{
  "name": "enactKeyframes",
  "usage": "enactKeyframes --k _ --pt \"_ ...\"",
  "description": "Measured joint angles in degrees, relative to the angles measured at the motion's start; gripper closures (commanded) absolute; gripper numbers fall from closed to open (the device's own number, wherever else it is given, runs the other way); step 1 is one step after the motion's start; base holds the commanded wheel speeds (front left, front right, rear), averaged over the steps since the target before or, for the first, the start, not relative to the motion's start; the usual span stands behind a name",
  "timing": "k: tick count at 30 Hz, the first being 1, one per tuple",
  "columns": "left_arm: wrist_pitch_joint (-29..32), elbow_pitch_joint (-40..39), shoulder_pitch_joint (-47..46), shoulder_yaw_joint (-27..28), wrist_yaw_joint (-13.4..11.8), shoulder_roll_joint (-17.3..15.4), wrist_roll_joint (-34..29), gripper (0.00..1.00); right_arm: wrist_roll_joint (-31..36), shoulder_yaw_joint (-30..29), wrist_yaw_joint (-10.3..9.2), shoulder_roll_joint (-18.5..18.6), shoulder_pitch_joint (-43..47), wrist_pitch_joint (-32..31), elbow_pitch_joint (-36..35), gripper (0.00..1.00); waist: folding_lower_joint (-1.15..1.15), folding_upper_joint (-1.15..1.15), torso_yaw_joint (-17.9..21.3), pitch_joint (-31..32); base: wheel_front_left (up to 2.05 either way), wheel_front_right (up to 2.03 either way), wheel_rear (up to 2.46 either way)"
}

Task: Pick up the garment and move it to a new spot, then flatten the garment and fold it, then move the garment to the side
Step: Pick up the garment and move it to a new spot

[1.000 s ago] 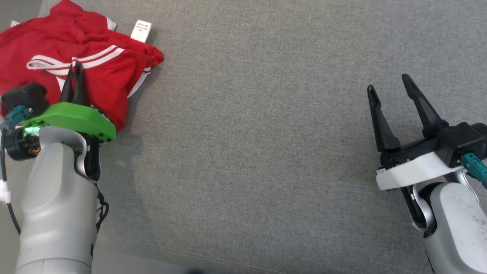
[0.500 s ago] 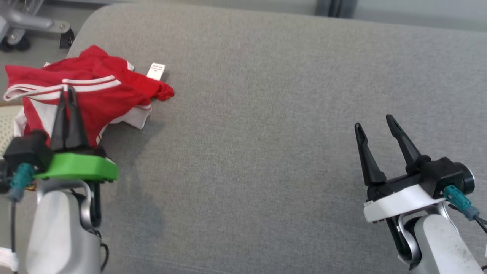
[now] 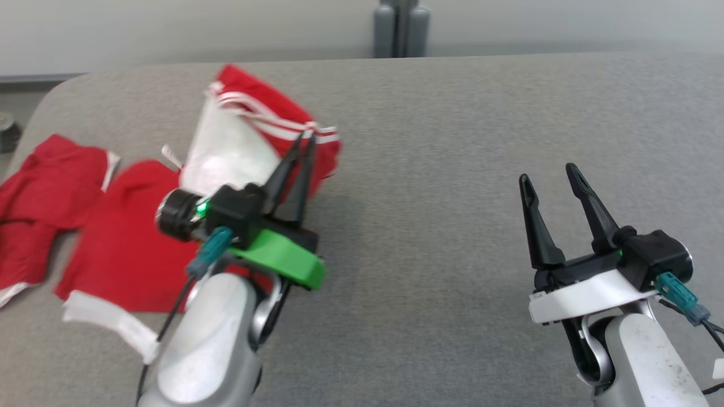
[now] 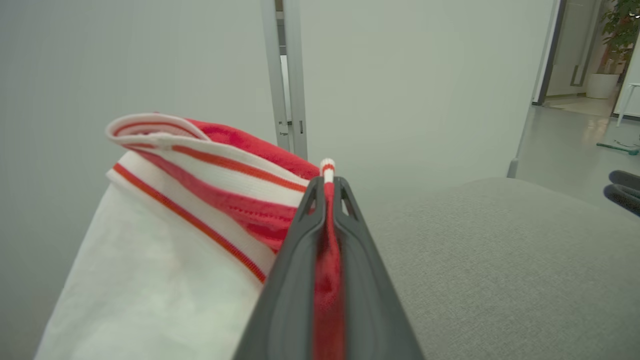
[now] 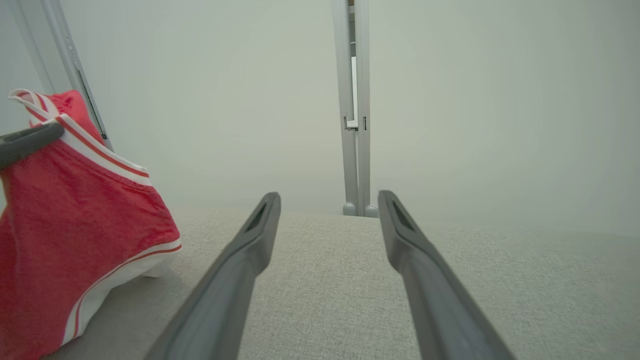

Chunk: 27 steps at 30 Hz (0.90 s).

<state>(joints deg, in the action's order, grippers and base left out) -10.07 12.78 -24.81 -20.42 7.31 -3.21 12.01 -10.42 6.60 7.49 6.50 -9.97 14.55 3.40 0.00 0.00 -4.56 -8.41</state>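
Observation:
The garment [image 3: 130, 249] is red sportswear with white stripes and a white lining. My left gripper [image 3: 302, 140] is shut on its striped hem, holding that part up off the grey table [image 3: 452, 141]. The rest trails down to the table at the left. In the left wrist view red cloth [image 4: 327, 270] is pinched between the closed fingers, with the striped band [image 4: 200, 165] bulging to the left. My right gripper [image 3: 548, 175] stands open over bare table at the right, well apart from the cloth. The right wrist view has the hanging garment [image 5: 75, 215] at its left.
The table's rounded left corner [image 3: 51, 96] lies beyond the trailing cloth. A grey post [image 3: 400, 28] stands behind the far edge against a pale wall. In the left wrist view a doorway [image 4: 590, 60] shows at the far right.
The head camera has tilted up. My left gripper has lifted the garment and carried it right toward the table's middle, so the cloth now hangs and trails. The right gripper stays open but has moved up and sideways.

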Motion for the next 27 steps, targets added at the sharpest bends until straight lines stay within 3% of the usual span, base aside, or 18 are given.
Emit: enactKeyframes --k 7,16,17,18,22,27 --pt "0.12 4.38 -9.61 -12.67 0.09 0.46 2.27 1.00 -1.05 -0.46 0.00 -1.63 -1.52 0.30 1.03 0.00 0.00 0.00 8.15 -2.64 0.00 0.00 0.00" --pt "0.60 15.62 -16.81 -20.87 0.16 0.55 7.13 1.00 -2.18 -1.65 0.00 -3.03 -3.37 0.49 0.04 0.00 0.00 0.00 17.31 -11.44 0.00 0.00 0.00" --pt "0.15 16.50 -17.16 -21.75 0.16 0.53 7.24 0.71 -2.16 -1.71 0.00 -3.13 -3.46 0.49 0.04 0.00 0.00 0.00 18.02 -12.51 0.00 0.00 0.00" --pt "-0.13 17.15 -17.50 -22.47 0.16 0.54 7.53 0.00 -2.15 -1.71 0.00 -3.21 -3.58 0.49 0.04 0.00 0.00 0.00 18.53 -13.31 0.00 0.00 0.00" --pt "-2.53 17.60 -18.19 -24.59 -0.49 0.54 8.04 0.00 -1.81 -1.79 0.00 -3.38 -4.24 0.49 0.07 0.00 0.00 0.00 20.10 -16.25 0.00 0.00 0.00" --pt "-4.67 13.15 -17.33 -23.56 -3.79 0.46 8.03 0.00 -0.46 -2.26 0.01 -3.00 -4.05 0.49 0.33 0.00 0.00 0.00 19.16 -16.54 0.00 0.00 0.00"
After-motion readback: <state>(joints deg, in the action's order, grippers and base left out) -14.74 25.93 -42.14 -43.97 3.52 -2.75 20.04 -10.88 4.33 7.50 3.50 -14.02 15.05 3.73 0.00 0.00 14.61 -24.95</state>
